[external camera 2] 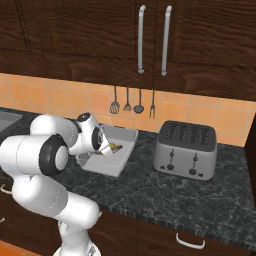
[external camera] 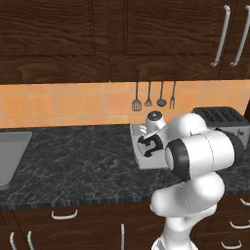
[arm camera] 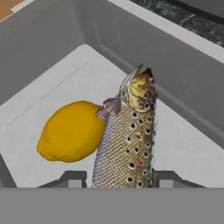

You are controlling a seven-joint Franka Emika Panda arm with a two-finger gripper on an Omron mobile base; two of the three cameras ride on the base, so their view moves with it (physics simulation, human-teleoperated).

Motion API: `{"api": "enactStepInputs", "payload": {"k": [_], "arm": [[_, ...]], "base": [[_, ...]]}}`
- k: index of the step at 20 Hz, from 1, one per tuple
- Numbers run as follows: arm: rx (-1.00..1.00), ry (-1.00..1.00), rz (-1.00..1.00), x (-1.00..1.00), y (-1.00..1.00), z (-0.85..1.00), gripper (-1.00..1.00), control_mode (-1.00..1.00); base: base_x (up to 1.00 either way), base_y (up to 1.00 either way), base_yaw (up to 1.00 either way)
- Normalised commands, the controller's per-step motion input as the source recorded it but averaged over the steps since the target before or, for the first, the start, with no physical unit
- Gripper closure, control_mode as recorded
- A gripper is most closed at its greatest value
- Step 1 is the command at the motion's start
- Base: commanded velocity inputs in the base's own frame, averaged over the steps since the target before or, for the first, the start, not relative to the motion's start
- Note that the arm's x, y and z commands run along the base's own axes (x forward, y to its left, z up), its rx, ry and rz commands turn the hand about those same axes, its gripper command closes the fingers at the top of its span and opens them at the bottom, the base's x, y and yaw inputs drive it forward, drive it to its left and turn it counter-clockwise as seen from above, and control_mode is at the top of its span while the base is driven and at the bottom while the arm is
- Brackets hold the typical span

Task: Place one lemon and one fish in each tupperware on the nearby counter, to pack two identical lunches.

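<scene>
Here the jaws (arm camera: 118,179) clamp the fish (arm camera: 129,140) over the tupperware (arm camera: 52,65), touching a lemon (arm camera: 70,131).

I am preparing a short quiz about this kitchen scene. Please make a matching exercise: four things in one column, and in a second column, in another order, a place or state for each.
Things:
1. fish
2. lemon
3. toaster
4. utensils

Places or states:
A. hanging on the orange tiles
B. lying on the floor of the tupperware
C. held between the claw tips, over the tupperware
D. standing on the counter, right of the tupperware

Pairs: 1-C, 2-B, 3-D, 4-A
</scene>
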Motion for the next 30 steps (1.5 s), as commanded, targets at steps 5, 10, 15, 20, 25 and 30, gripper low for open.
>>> {"api": "enactStepInputs", "payload": {"k": [5, 10, 15, 20, 25, 30], "arm": [[0.0, 0.05, -0.06, 0.21, -0.11, -0.14, -1.0, -1.0], [0.0, -0.05, -0.02, -0.64, 0.06, 0.18, -1.0, -1.0], [0.0, -0.13, -0.02, -0.58, 0.02, 0.66, -1.0, -1.0], [0.02, -0.09, 0.04, -1.0, 0.0, 0.8, -1.0, -1.0], [-0.05, 0.02, 0.38, -1.0, -0.01, 0.47, -1.0, -1.0], [-0.15, 0.02, 0.49, -1.0, 0.02, 0.59, -1.0, -1.0]], "base": [[0.0, 0.0, 0.0], [0.0, 0.0, 0.0], [0.0, 0.0, 0.0], [0.0, 0.0, 0.0], [0.0, 0.0, 0.0], [0.0, 0.0, 0.0]]}}
